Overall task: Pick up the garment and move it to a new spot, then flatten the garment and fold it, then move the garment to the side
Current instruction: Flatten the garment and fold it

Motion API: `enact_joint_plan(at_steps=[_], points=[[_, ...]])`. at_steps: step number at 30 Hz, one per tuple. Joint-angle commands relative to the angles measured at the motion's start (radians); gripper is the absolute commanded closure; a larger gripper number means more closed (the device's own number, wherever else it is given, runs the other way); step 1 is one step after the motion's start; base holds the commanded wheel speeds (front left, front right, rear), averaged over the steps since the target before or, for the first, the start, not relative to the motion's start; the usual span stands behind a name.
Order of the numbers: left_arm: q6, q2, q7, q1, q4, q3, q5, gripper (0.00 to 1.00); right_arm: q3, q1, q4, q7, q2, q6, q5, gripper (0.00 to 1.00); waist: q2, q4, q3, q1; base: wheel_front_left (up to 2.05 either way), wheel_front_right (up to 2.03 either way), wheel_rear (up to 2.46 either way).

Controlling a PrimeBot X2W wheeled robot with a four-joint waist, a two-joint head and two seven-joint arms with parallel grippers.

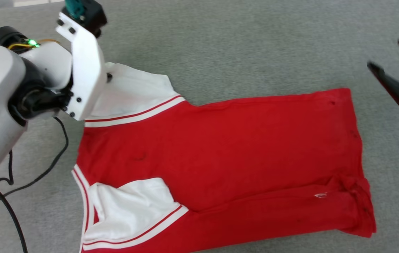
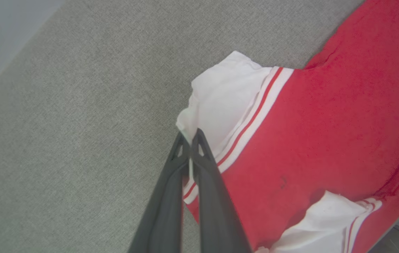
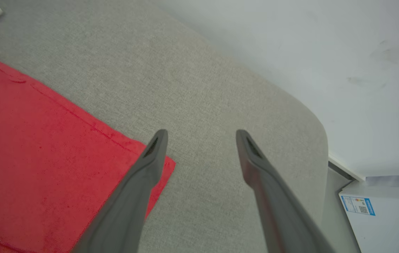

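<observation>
**A:** Where do we log the garment [image 1: 220, 140]?

**B:** Centre and lower half of the head view, lying on the grey surface [image 1: 241, 45]. The red body runs toward the right and the 2 white sleeves are at the left. The lower sleeve is folded in over the red. The hem at lower right is rumpled.

**A:** Left gripper [image 2: 189, 135]?

**B:** In its wrist view we see the 2 fingers pressed together at mid-frame with a strip of white cloth between them. We note it as clamped on the edge of the upper sleeve [image 2: 220, 102], just beside the striped trim.

**A:** Right gripper [image 3: 201, 135]?

**B:** Fingers wide apart, nothing between them. In the head view it sits at the right edge, apart from the garment. In its wrist view 1 finger overlaps the red corner. We cannot tell whether it touches.

**A:** Anything else?

**B:** A black cable [image 1: 45, 168] loops on the surface at lower left of the head view, near the garment's left edge.
</observation>
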Motion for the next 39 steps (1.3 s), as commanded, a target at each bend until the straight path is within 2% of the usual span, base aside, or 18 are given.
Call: enact_joint_plan(at_steps=[1, 3, 6, 10, 14, 21, 22, 23, 24, 31, 39], points=[[0.0, -0.003, -0.011, 0.006, -0.014, -0.011, -0.001, 1.0, 0.043, -0.044, 0.015, 0.076, -0.031, -0.001, 0.047, 0.0, -0.0001, 0.022, -0.005, 0.0, 0.0, 0.0, 0.0], [0.0, -0.005, -0.02, -0.007, -0.035, -0.024, 0.003, 1.0, 0.112, -0.101, 0.04, 0.195, -0.076, -0.001, 0.122, 0.0, -0.0001, 0.037, 0.002, 0.0, 0.0, 0.0, 0.0], [0.0, -0.014, -0.037, -0.025, -0.059, -0.038, 0.001, 1.0, 0.183, -0.173, 0.094, 0.334, -0.105, -0.001, 0.22, 0.0, -0.0001, 0.059, 0.02, 0.0, 0.0, 0.0, 0.0], [0.0, -0.017, -0.054, -0.053, -0.077, -0.053, 0.012, 1.0, 0.229, -0.236, 0.177, 0.448, -0.08, -0.001, 0.3, 0.0, -0.0001, 0.083, 0.052, 0.0, 0.0, 0.0, 0.0], [0.0, -0.014, -0.063, -0.075, -0.083, -0.073, 0.019, 1.0, 0.277, -0.254, 0.247, 0.467, -0.046, -0.001, 0.316, 0.0, -0.0001, 0.099, 0.084, 0.0, 0.0, 0.0, 0.0], [0.0, -0.015, -0.094, -0.099, -0.073, -0.099, 0.016, 1.0, 0.387, -0.205, 0.344, 0.419, 0.007, -0.001, 0.338, 0.0, -0.0001, 0.112, 0.113, 0.0, 0.0, 0.0, 0.0], [0.0, -0.014, -0.099, -0.1, -0.07, -0.103, 0.016, 1.0, 0.392, -0.204, 0.356, 0.4, 0.015, -0.001, 0.343, 0.25, -0.0001, 0.112, 0.111, 0.0, 0.0, 0.0, 0.0], [0.0, -0.013, -0.107, -0.1, -0.068, -0.105, 0.014, 1.0, 0.396, -0.206, 0.364, 0.38, 0.023, -0.001, 0.348, 0.79, -0.0001, 0.111, 0.107, 0.0, 0.0, 0.0, 0.0], [0.0, -0.012, -0.114, -0.097, -0.065, -0.107, 0.011, 1.0, 0.398, -0.211, 0.372, 0.359, 0.025, -0.001, 0.353, 1.0, -0.0001, 0.11, 0.1, 0.0, 0.0, 0.0, 0.0], [0.0, 0.009, -0.175, -0.05, -0.065, -0.129, -0.006, 1.0, 0.403, -0.229, 0.369, 0.192, -0.002, -0.001, 0.39, 1.0, -0.0001, 0.098, -0.005, 0.0, 0.0, 0.0, 0.0], [0.015, 0.092, -0.228, 0.066, -0.169, -0.143, -0.04, 1.0, 0.456, -0.129, 0.315, 0.042, -0.067, -0.001, 0.444, 1.0, -0.0001, 0.098, -0.141, 0.0, 0.0, 0.0, 0.0]])
